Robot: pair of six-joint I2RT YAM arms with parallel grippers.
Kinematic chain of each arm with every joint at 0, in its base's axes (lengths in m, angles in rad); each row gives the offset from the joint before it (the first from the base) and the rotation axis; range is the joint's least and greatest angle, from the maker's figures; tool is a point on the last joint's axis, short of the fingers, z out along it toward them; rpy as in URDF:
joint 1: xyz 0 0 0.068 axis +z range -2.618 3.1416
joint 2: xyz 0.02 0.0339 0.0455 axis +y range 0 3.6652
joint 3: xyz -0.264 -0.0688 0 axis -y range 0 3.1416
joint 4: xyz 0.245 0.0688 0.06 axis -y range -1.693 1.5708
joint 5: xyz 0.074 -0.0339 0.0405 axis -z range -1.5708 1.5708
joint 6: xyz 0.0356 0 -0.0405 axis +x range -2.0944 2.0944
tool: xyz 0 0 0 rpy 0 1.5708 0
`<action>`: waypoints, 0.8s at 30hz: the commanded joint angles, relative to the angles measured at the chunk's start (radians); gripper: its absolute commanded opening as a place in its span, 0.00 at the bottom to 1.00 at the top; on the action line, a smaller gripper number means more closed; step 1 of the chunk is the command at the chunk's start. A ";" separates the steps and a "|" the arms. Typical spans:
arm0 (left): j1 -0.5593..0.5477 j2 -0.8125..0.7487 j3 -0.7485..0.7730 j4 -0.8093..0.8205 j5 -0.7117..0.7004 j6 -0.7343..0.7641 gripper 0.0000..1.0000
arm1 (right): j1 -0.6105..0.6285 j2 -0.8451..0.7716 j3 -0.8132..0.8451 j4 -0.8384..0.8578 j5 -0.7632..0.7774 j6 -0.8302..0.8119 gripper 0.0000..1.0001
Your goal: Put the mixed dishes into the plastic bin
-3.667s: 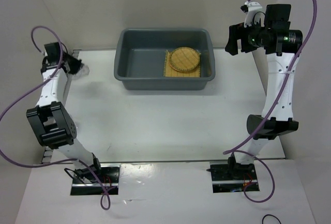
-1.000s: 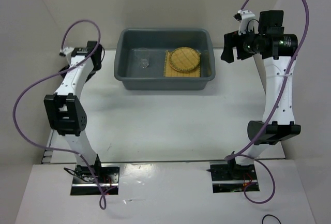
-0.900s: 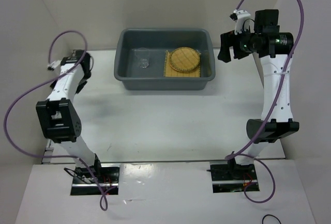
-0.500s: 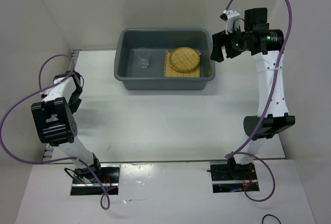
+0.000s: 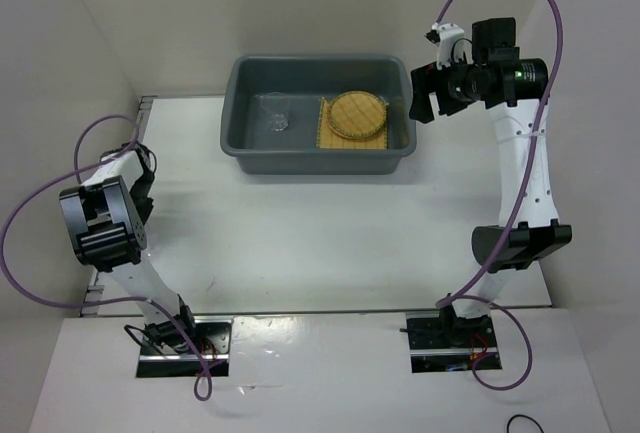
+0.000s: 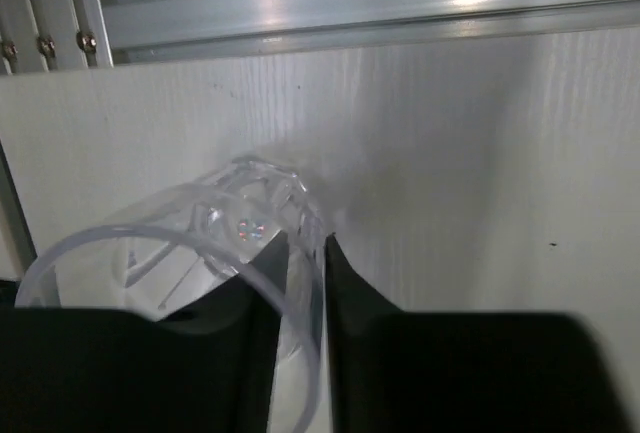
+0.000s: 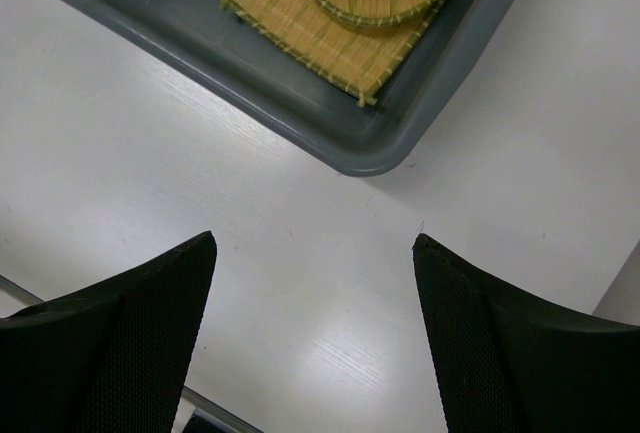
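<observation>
DESK: What could go wrong here?

PHOTOGRAPHER: The pinch. The left gripper [image 6: 303, 248] has a small clear plastic cup [image 6: 215, 228] by its thin wall only. One finger is inside the mouth and one outside, with the jaws drawn nearly together on that wall. The cup stands upright on the white table [image 5: 300, 233], close to the aluminium rail [image 6: 350, 3] at the left edge. So slight a hold on slick plastic may let the cup swing or slide out on the lift, and a harder squeeze may buckle the wall.

DESK: And the trip?

PHOTOGRAPHER: Long. The large dark grey rectangular plastic bin [image 5: 315, 161] sits at the far middle of the table, well apart from that cup. A quick swing could drop it short of the rim.

DESK: Arm poses?

PHOTOGRAPHER: Left arm folded tightly on itself at the table's left edge, wrist low over the cup. Right arm raised tall, its right gripper [image 7: 312, 243] splayed wide and holding nothing. It hovers beside the bin's right end, with one rounded corner in its view.

DESK: What's in the bin?

PHOTOGRAPHER: A square yellow woven bamboo mat [image 5: 335, 140] on the floor at right, a round woven tan disc [image 5: 358, 113] on top of it, and a second clear plastic cup [image 5: 277, 119] at left. No other dish shows outside
</observation>
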 commanded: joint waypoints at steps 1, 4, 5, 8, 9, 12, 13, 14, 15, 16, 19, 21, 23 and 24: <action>0.006 0.003 0.054 0.014 0.019 0.038 0.25 | 0.007 -0.053 -0.008 0.004 0.019 -0.002 0.84; 0.006 -0.031 0.106 0.014 0.051 0.059 0.00 | 0.007 -0.053 -0.017 0.004 0.029 -0.002 0.84; 0.006 -0.063 0.143 0.041 0.068 0.078 0.00 | 0.007 -0.062 -0.017 0.004 0.029 -0.002 0.84; -0.003 -0.188 0.168 0.241 0.263 0.228 0.00 | 0.007 -0.062 -0.017 0.004 0.029 -0.002 0.84; -0.022 -0.230 0.159 0.411 0.411 0.289 0.00 | 0.007 -0.062 -0.026 0.004 0.029 -0.002 0.84; -0.075 -0.339 0.152 0.707 0.656 0.375 0.00 | 0.007 -0.062 -0.027 0.004 0.029 -0.002 0.84; -0.129 -0.306 0.206 0.709 0.698 0.401 0.00 | 0.007 -0.062 -0.037 0.014 0.039 -0.002 0.84; -0.159 -0.264 0.284 0.693 0.727 0.433 0.06 | 0.007 -0.071 -0.037 0.014 0.039 -0.002 0.84; -0.192 -0.214 0.479 0.613 0.788 0.522 0.06 | 0.007 -0.071 -0.046 0.014 0.039 -0.002 0.84; -0.257 -0.098 0.585 0.565 0.831 0.576 0.08 | 0.007 -0.071 -0.047 0.014 0.049 -0.002 0.84; -0.414 0.153 1.021 0.309 0.910 0.792 0.09 | 0.007 -0.093 -0.068 0.014 0.049 -0.002 0.84; -0.501 0.249 1.132 0.210 0.869 0.866 0.09 | 0.007 -0.105 -0.077 0.014 0.061 -0.002 0.84; -0.586 0.268 1.120 0.196 0.838 0.917 0.09 | 0.007 -0.114 -0.086 0.014 0.070 -0.002 0.84; -0.617 0.297 1.120 0.184 0.780 0.937 0.09 | 0.007 -0.128 -0.099 0.014 0.070 -0.002 0.84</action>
